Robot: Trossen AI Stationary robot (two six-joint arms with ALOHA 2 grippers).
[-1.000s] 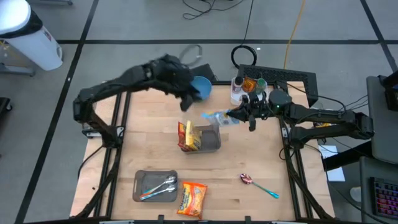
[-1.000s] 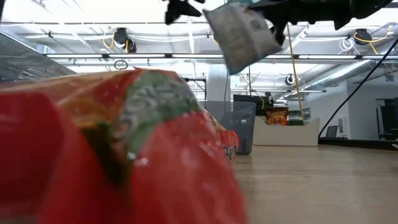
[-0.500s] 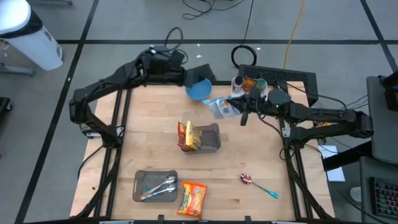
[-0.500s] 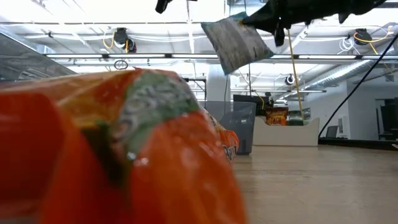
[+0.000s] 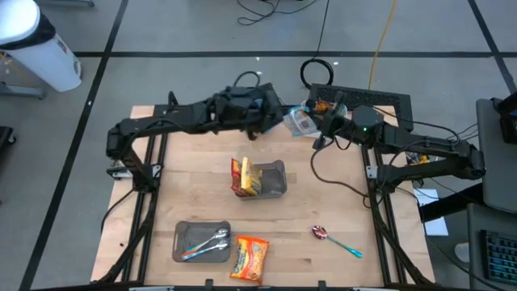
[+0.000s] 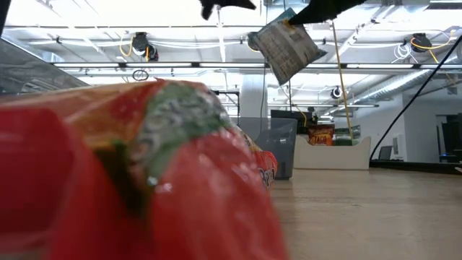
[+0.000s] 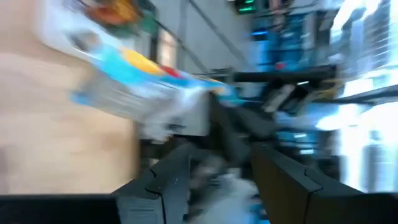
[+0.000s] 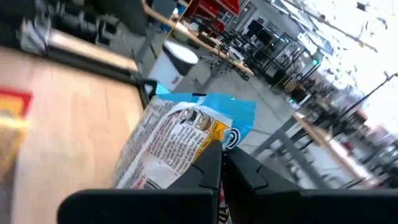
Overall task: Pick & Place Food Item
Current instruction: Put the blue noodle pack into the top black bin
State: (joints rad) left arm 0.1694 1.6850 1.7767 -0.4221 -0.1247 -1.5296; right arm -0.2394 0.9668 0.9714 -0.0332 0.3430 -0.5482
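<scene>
A blue and white food packet (image 5: 297, 121) with orange print hangs in the air over the table's far edge, and my right gripper (image 5: 317, 129) is shut on it. In the low view the packet (image 6: 285, 47) hangs tilted, high above the table. My left gripper (image 5: 273, 120) is just left of the packet at about the same height. In the left wrist view its fingers (image 7: 221, 149) stand apart, with the packet (image 7: 137, 81) ahead of them; I see nothing held between them. My right gripper pinches the packet by one edge (image 8: 208, 146) between its two shut fingers. The fingers come nearly level from the table's right side. The packet is lifted clear and hangs tilted, sticking out past the fingertips toward the left arm.
A grey bin (image 5: 275, 182) at mid-table has a yellow and red snack bag (image 5: 242, 178) leaning in it. Near the front are a grey tray of spoons (image 5: 202, 241), an orange chip bag (image 5: 250, 257) and a spoon (image 5: 335, 238). Bottles (image 5: 323, 105) stand at the far right.
My right gripper has risen and gone toward the table's far edge, rolling its wrist; the packet went with it and has turned to a new tilt. My left gripper first drew back toward the far left, then swung right toward the packet, and it has rolled.
</scene>
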